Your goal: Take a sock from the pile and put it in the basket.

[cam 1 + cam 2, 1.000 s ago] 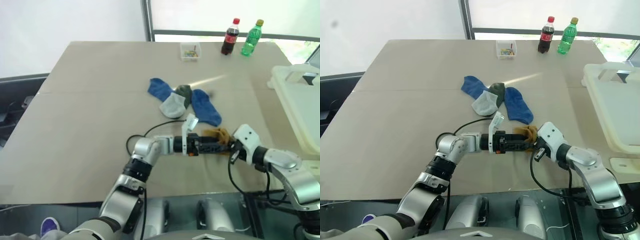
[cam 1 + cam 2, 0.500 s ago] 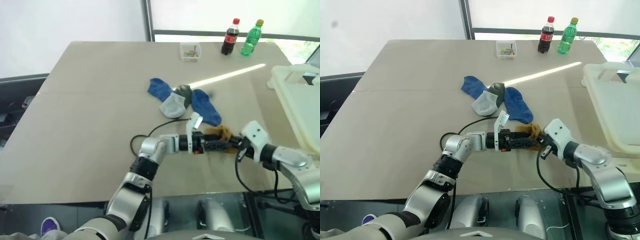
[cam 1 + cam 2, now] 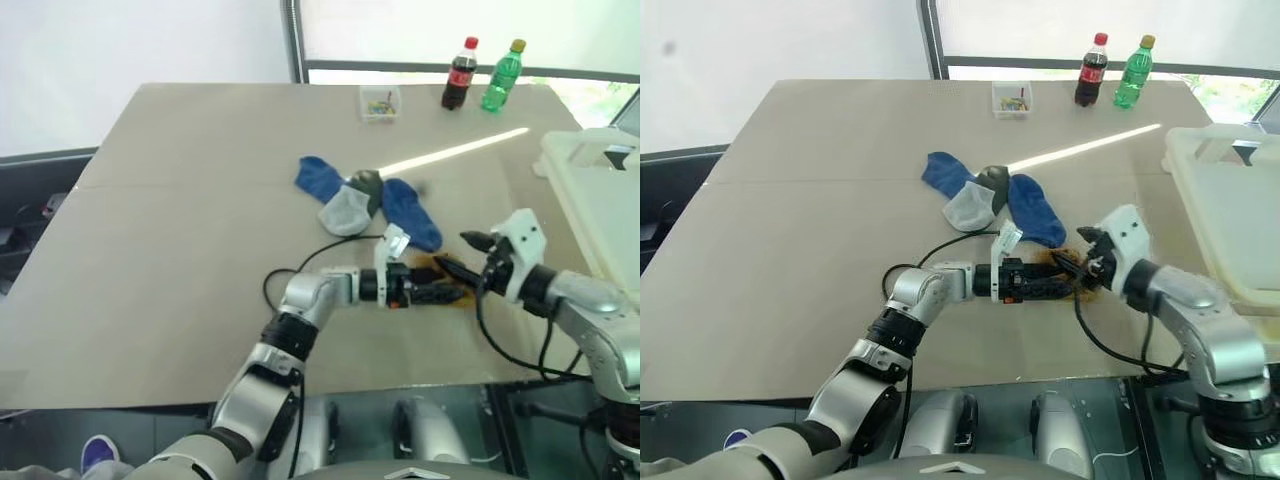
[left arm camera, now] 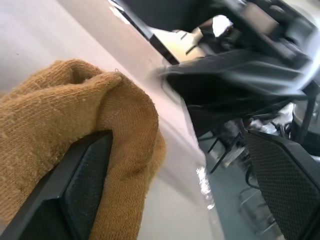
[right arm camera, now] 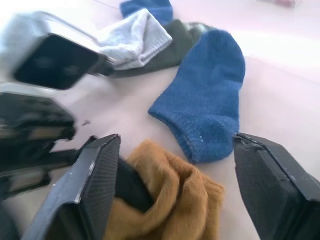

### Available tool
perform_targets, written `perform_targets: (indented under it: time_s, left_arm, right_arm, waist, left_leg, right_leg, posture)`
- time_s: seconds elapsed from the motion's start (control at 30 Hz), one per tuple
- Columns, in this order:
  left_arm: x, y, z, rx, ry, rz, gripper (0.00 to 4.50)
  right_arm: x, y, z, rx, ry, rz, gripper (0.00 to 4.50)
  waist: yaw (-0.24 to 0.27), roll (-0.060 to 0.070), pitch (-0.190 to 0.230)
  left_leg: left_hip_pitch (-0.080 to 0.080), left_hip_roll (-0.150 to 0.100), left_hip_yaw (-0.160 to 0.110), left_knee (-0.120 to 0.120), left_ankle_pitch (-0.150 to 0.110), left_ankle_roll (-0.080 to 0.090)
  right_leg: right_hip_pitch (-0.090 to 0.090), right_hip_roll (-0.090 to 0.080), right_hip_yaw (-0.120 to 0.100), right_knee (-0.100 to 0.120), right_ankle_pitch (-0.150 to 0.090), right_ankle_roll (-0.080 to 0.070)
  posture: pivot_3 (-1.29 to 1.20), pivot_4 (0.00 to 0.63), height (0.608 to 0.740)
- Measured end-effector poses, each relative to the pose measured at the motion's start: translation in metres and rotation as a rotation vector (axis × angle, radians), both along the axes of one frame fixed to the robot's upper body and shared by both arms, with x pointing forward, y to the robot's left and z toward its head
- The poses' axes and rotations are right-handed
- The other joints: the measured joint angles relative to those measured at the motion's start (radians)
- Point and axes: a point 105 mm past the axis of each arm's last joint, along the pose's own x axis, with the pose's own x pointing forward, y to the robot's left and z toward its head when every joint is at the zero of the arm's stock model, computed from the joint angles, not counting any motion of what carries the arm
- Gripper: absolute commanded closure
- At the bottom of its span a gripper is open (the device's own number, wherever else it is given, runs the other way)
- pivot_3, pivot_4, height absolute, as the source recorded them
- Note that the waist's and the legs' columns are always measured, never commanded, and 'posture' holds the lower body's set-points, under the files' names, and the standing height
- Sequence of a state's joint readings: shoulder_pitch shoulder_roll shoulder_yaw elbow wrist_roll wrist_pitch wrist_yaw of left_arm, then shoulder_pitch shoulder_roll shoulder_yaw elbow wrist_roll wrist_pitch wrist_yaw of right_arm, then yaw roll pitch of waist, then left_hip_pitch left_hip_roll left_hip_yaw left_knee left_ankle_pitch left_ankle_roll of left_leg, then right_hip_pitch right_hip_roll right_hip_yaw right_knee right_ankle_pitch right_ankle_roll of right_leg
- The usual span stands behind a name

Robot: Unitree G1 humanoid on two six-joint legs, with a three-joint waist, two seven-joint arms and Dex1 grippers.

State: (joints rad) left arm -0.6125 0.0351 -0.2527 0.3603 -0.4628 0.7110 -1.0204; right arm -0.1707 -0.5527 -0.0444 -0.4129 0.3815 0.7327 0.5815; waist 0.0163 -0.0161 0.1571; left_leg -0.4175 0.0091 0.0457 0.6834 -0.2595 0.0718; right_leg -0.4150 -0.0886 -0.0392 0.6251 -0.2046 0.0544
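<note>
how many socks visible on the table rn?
5. Two blue socks, a grey-white sock and a dark olive sock overlap mid-table. A mustard sock lies apart, nearer the robot, between both grippers. More may be hidden underneath.

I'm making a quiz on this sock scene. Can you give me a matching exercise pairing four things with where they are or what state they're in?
Things:
1. mustard sock
2. basket
3. two bottles
4. right gripper

Places or states:
A. at the table's far edge
B. open, just above the sock
C. draped over a finger of the left gripper
D. at the table's right side

Pairs: 1-C, 2-D, 3-A, 4-B
</note>
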Motion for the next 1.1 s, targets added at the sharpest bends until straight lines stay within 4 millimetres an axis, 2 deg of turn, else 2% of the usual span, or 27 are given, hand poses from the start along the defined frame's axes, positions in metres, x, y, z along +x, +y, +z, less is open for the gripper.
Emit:
perform_targets:
  time_s: [0.07,0.23,0.5,0.77,0.87,1.03,1.07,1.1]
  left_arm:
    - [-0.002,0.005,0.0,0.005,-0.027,0.002,0.0]
    - [-0.003,0.018,0.002,0.015,-0.064,0.033,0.0]
    - [-0.001,0.047,0.016,0.033,-0.165,0.091,0.0]
    - [-0.005,0.076,0.03,0.057,-0.403,0.132,0.0]
    - [-0.006,0.087,0.038,0.058,-0.446,0.146,0.0]
    - [-0.011,0.114,0.036,0.089,-0.457,0.144,0.0]
    - [-0.013,0.119,0.035,0.103,-0.459,0.137,0.0]
    - [-0.015,0.121,0.034,0.111,-0.463,0.129,0.0]
  right_arm:
    - [0.004,-0.005,-0.014,-0.027,0.037,-0.039,0.8]
    - [0.001,-0.015,-0.028,-0.064,0.076,-0.068,0.8]
    - [-0.002,-0.017,-0.032,-0.096,0.13,-0.049,0.8]
    - [-0.002,-0.013,-0.038,-0.086,0.218,-0.024,0.8]
    - [0.0,-0.009,-0.04,-0.084,0.243,0.009,1.61]
    - [-0.003,0.002,-0.043,-0.099,0.27,0.102,4.09]
    - [-0.003,0.002,-0.043,-0.108,0.27,0.111,4.45]
    - [-0.003,0.001,-0.044,-0.113,0.272,0.113,4.48]
  waist:
    - [-0.001,0.0,0.0]
    - [-0.002,0.0,0.0]
    - [0.0,0.001,0.0]
    - [-0.002,0.001,0.0]
    - [-0.004,0.001,-0.001]
    - [-0.005,-0.002,-0.004]
    - [-0.005,-0.003,-0.006]
    - [-0.005,-0.004,-0.007]
  left_leg:
    - [-0.001,0.0,0.0,0.0,0.0,0.0]
    - [-0.001,0.0,0.0,0.0,0.0,0.0]
    - [0.0,0.0,0.0,0.0,0.0,0.0]
    - [0.0,0.001,0.0,0.0,0.0,0.0]
    - [0.001,0.001,0.0,-0.001,0.0,0.0]
    - [0.003,0.002,0.0,-0.001,0.0,0.0]
    - [0.003,0.002,0.0,-0.001,0.0,0.0]
    - [0.003,0.002,0.001,-0.001,0.0,0.0]
  right_leg:
    - [-0.001,0.0,0.0,0.0,0.0,0.0]
    - [-0.001,0.0,0.0,0.0,0.0,0.0]
    - [0.0,0.0,0.0,0.0,0.0,0.0]
    - [0.0,-0.001,0.0,0.0,0.0,0.0]
    - [0.0,-0.001,0.0,0.0,0.0,0.0]
    - [0.0,0.0,-0.001,0.0,0.0,0.0]
    - [0.0,-0.001,-0.001,-0.001,0.0,0.0]
    - [0.001,-0.001,-0.001,-0.001,0.0,0.0]
  posture:
    - [0.0,0.15,0.732]
    - [0.0,0.15,0.732]
    - [0.0,0.15,0.732]
    - [0.0,0.15,0.732]
    - [0.0,0.15,0.732]
    - [0.0,0.15,0.732]
    - [0.0,0.15,0.732]
    - [0.0,0.15,0.732]
